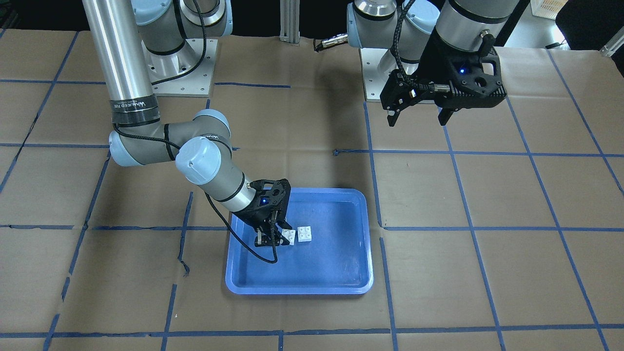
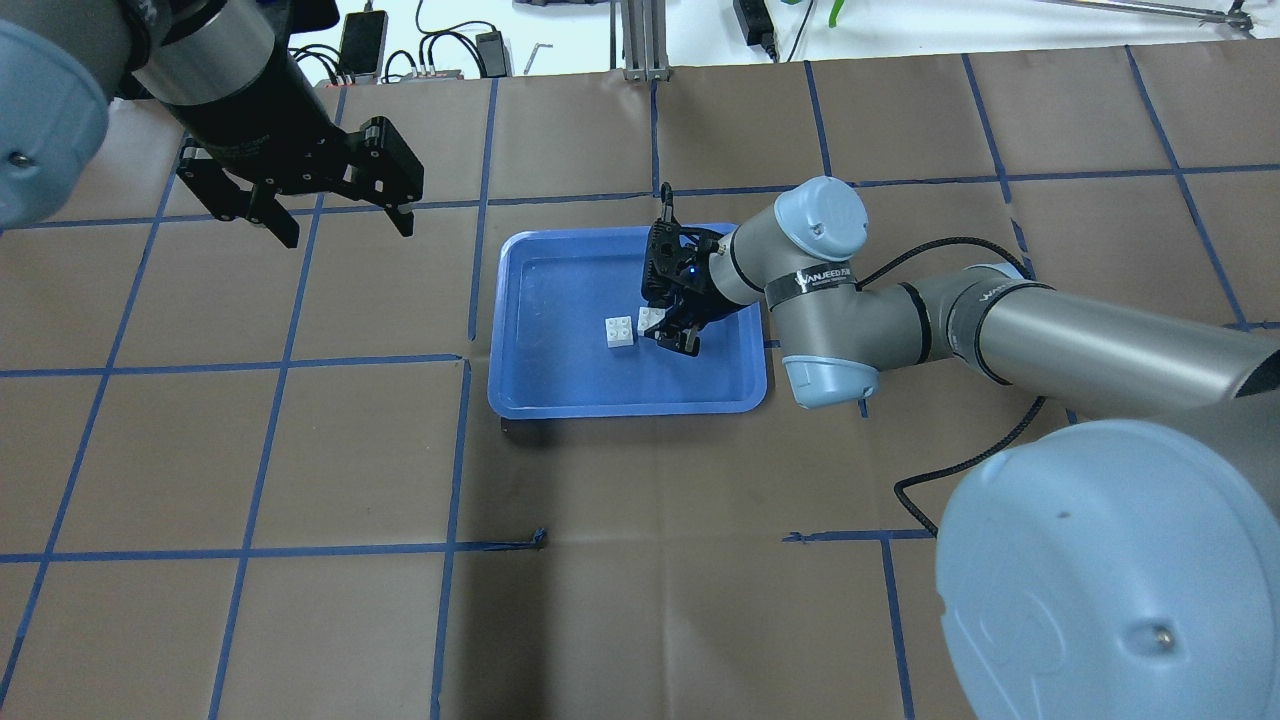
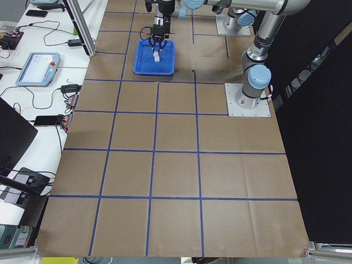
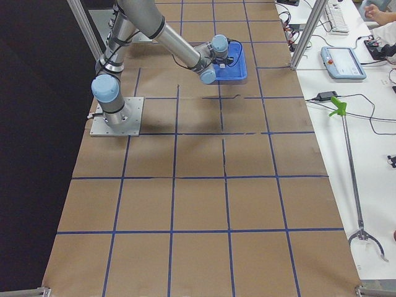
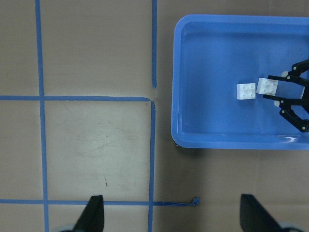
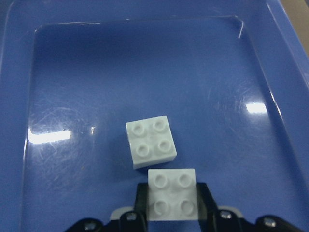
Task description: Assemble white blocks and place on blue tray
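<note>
On the table's [image 1: 487, 195] blue tray [image 1: 302, 290], right pincer [image 1: 271, 239] clasps a white block [image 6: 172, 195] (left pincer [image 2: 347, 232] gapes).

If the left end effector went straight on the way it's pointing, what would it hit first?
Probably the brown paper-covered table, beside the shallow blue plastic tray. The open left end effector hovers above bare paper.

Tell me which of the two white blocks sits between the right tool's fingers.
The white block nearer the right arm, gripped by the right tool. The other white block lies free on the blue tray's floor beside it.
</note>
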Motion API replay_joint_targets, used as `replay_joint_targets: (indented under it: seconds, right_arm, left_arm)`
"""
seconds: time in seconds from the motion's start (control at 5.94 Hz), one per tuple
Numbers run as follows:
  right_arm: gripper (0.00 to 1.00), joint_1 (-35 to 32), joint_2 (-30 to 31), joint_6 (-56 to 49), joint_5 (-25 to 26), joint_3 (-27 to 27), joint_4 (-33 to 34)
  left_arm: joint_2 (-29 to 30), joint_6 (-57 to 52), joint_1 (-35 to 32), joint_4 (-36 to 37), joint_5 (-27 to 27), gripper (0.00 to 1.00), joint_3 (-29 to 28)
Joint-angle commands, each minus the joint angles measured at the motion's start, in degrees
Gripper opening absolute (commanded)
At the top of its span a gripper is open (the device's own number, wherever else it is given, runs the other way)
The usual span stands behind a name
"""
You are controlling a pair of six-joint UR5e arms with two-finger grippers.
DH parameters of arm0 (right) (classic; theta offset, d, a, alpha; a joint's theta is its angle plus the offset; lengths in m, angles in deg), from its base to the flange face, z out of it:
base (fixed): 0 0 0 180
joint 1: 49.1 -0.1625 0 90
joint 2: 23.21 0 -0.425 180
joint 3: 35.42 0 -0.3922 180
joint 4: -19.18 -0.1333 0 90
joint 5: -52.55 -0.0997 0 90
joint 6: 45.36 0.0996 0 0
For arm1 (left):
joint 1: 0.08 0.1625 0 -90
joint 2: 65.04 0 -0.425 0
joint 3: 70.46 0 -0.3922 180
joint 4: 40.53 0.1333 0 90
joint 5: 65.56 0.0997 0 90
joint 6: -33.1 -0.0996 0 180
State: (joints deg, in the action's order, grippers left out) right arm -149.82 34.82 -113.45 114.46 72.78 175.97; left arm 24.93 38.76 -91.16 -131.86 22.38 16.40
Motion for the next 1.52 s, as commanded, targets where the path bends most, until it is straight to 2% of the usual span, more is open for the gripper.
replay_joint_targets:
  seconds: [0.0,1.35]
  right_arm:
    - [0.29,-0.4,0.0,0.2,-0.2,0.0,-0.2]
    - [0.31,-0.7,-0.1,0.4,-0.5,0.2,-0.3]
  left_arm:
    - [-0.4,0.1,0.0,0.1,-0.3,0.99,-0.3]
    - [-1.1,0.6,-0.2,0.8,-0.3,0.99,-0.1]
